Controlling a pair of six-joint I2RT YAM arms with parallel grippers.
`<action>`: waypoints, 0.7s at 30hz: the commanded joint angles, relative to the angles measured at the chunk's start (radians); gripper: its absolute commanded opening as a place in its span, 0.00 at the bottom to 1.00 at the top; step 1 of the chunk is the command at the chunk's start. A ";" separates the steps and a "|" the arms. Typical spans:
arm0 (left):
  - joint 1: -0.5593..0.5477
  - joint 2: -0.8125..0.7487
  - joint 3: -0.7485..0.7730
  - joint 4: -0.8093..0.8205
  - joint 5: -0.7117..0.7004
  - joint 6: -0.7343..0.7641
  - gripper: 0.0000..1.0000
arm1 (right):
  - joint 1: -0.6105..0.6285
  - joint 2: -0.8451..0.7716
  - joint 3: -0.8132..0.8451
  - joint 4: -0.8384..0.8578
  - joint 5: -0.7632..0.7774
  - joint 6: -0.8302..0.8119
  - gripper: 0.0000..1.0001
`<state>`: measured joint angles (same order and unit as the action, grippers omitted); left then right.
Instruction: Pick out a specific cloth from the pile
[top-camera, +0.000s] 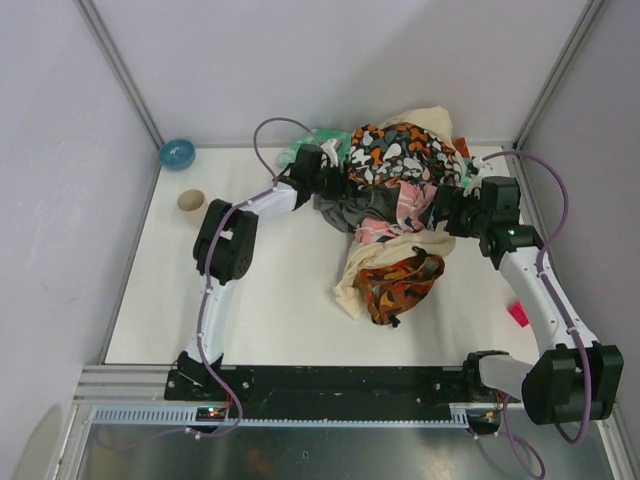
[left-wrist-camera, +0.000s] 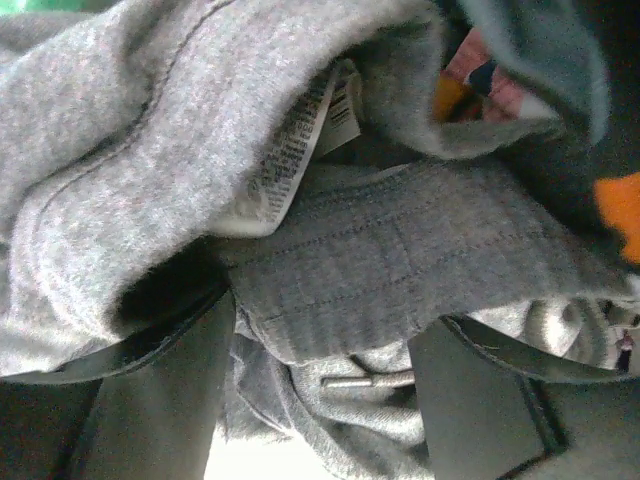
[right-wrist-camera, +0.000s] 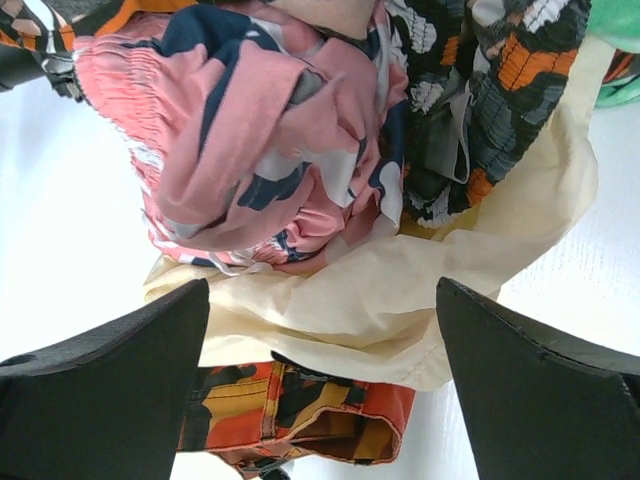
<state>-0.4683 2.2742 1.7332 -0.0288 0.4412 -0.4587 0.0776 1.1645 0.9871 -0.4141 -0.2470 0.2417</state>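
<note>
Straddling the stitched band (left-wrist-camera: 400, 262) of the limp grey cloth (left-wrist-camera: 120, 150), likely its firmest hold, at the left of the pile (top-camera: 400, 160), the left gripper (left-wrist-camera: 325, 320) is open; the right gripper (right-wrist-camera: 322, 290) gapes empty.

Pile (top-camera: 400, 155) centre-back — bowl (top-camera: 177, 153) far-left corner

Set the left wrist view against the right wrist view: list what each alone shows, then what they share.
Left wrist only: the grey cloth, its white care label and ribbed band. Right wrist only: the cream cloth and the orange-red print beneath it. Both: the pink print, the black blotched cloth, and fabric lying between the open fingers of the left gripper and right gripper.
</note>
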 joint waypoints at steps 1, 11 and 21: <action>-0.001 0.044 0.083 0.131 0.086 -0.027 0.56 | 0.006 -0.039 -0.006 0.009 0.035 -0.017 0.99; -0.002 -0.162 -0.009 0.013 -0.114 0.031 0.11 | 0.043 -0.085 -0.041 0.051 0.058 -0.025 0.99; -0.014 -0.494 -0.120 -0.103 -0.373 0.123 0.04 | 0.126 -0.095 -0.044 0.051 0.106 -0.053 0.99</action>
<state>-0.4747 1.9656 1.6260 -0.1360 0.1997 -0.4068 0.1997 1.0958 0.9459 -0.3893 -0.1745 0.2043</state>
